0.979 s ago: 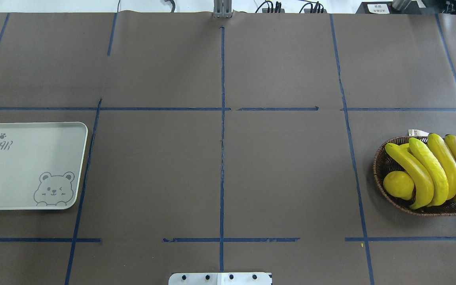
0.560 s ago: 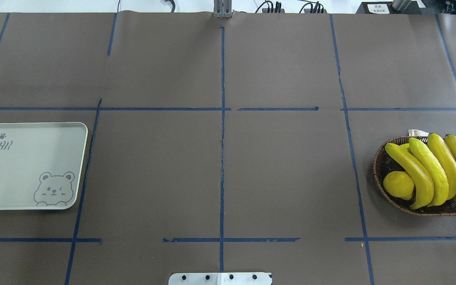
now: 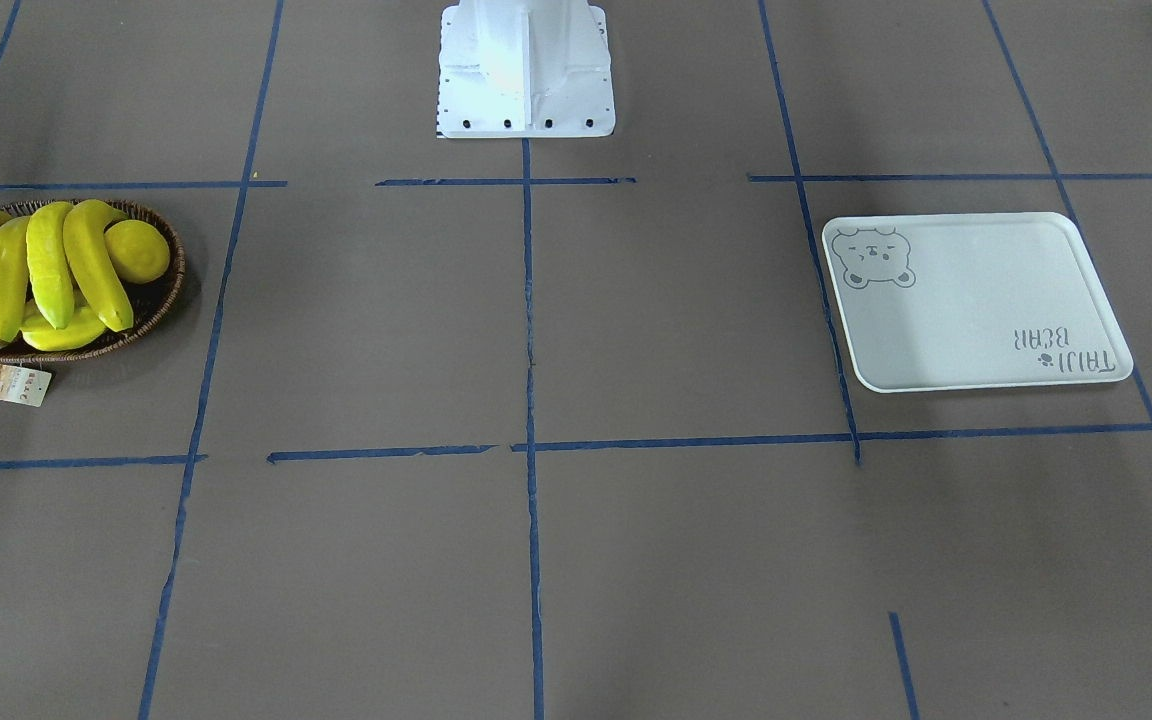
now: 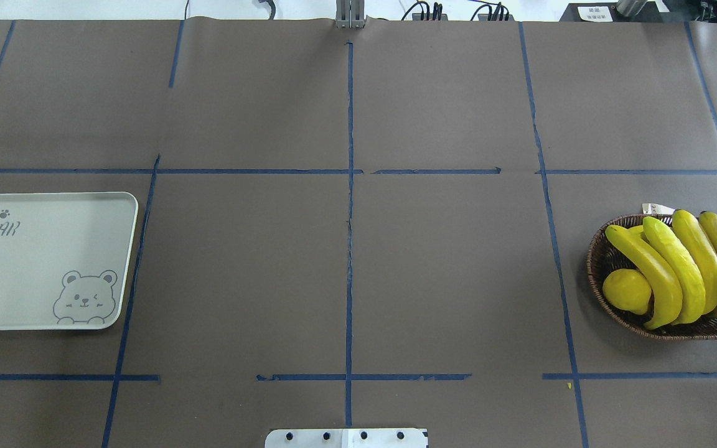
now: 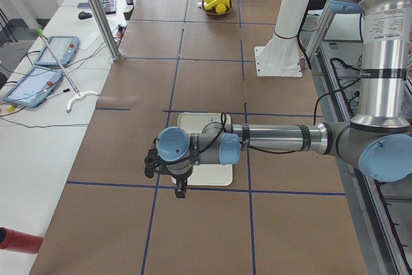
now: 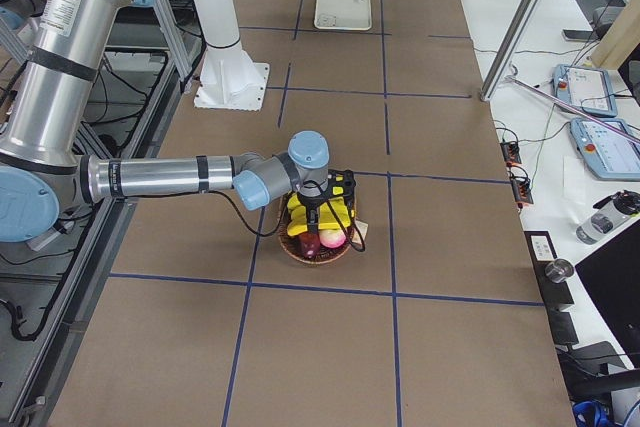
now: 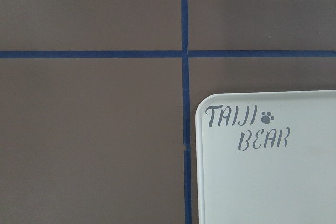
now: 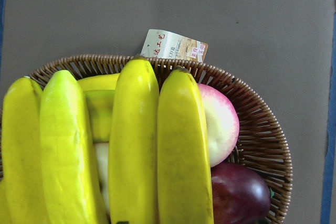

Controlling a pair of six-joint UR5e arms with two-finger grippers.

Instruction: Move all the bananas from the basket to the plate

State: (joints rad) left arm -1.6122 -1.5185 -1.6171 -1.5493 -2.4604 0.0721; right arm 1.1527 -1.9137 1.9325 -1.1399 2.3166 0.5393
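Directly beneath the right gripper [image 6: 321, 215], four bananas [image 8: 131, 150] lie in the basket [image 8: 262, 129], whose tag [image 8: 175, 45] bears red characters. Its wrist view shows a pink fruit [image 8: 220, 121] and a purple fruit [image 8: 239, 192] that the overhead view hides. Under the left gripper [image 5: 181, 189] lies the "TAIJI BEAR" corner of the plate [image 7: 273, 192]. Both grippers are open.

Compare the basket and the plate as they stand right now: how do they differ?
The basket is brown woven wicker and oval; the plate is smooth white and a rounded rectangle. The basket is piled with the bananas and other fruit; the plate holds nothing. The basket has raised sides; the plate is nearly flat. Both sit on the brown table, at opposite ends.
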